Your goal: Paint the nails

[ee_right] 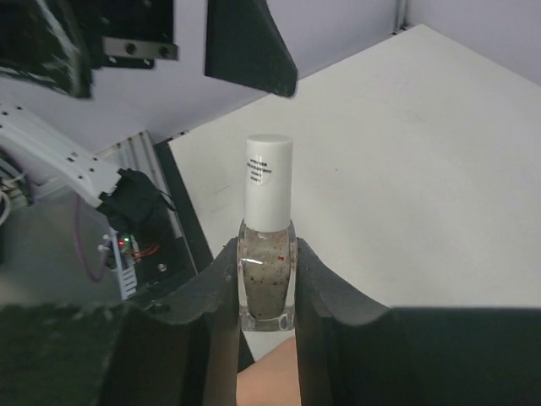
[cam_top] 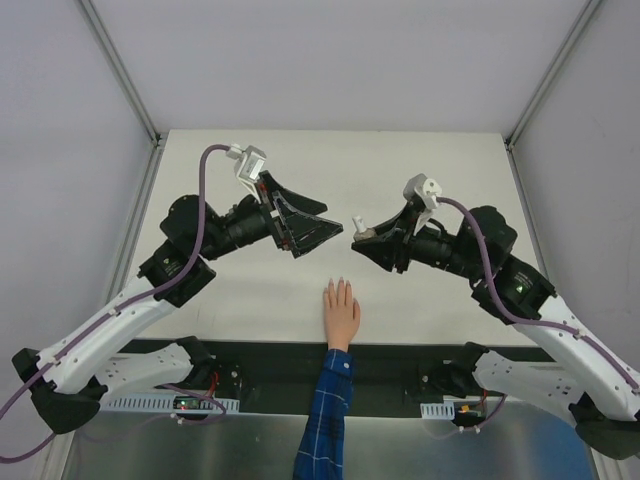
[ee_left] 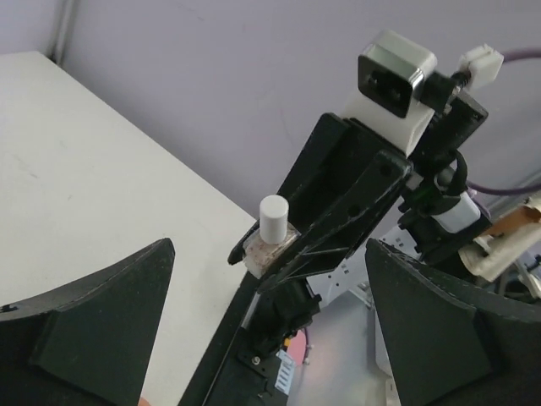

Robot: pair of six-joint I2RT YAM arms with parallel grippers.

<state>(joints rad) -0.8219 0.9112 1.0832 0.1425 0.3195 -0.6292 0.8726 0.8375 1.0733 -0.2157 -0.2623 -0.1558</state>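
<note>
A flesh-coloured mannequin hand with a blue plaid sleeve lies palm down at the table's near edge, fingers pointing away. Its nails are tiny and pale at the fingertips. My right gripper is shut on a small whitish speckled polish bottle with a white cap, held upright above the hand. My left gripper is open and empty, facing the bottle from the left, apart from its cap. Its fingers stand wide apart.
A black strip with the arm bases runs along the table's near edge under the sleeve. Grey walls and metal frame posts enclose the white table.
</note>
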